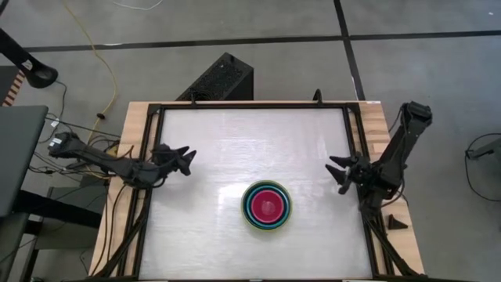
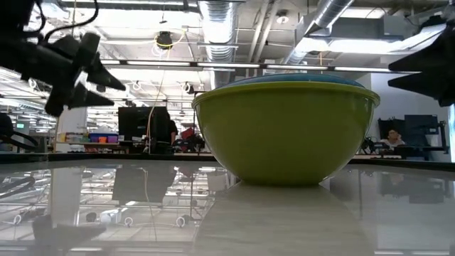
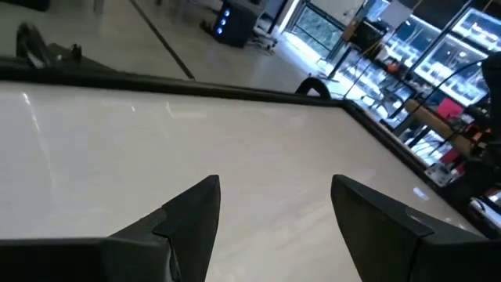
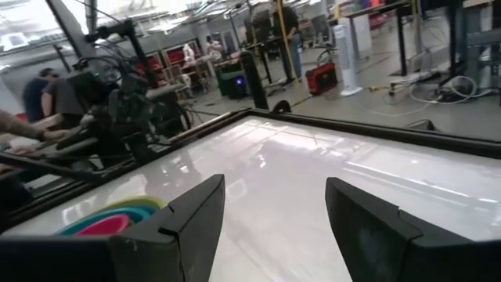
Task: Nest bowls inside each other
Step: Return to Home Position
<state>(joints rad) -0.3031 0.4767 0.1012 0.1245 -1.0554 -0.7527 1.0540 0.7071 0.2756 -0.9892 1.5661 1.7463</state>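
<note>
The bowls (image 1: 267, 206) stand nested in one stack on the white table, a little right of its middle toward the near edge: olive-green outermost, then light blue, teal and magenta-red innermost. The low view shows the olive-green bowl (image 2: 284, 131) resting on its base, a blue rim above it. The stack's rims (image 4: 109, 221) show in the right wrist view. My left gripper (image 1: 186, 159) hangs open at the table's left side. My right gripper (image 1: 338, 174) hangs open at the right side. Both are clear of the bowls.
A dark frame (image 1: 250, 105) runs around the white table top. A black box (image 1: 219, 78) stands on the floor beyond the far edge. People (image 4: 35, 94) show in the room behind the table. Bare table lies on both sides of the stack.
</note>
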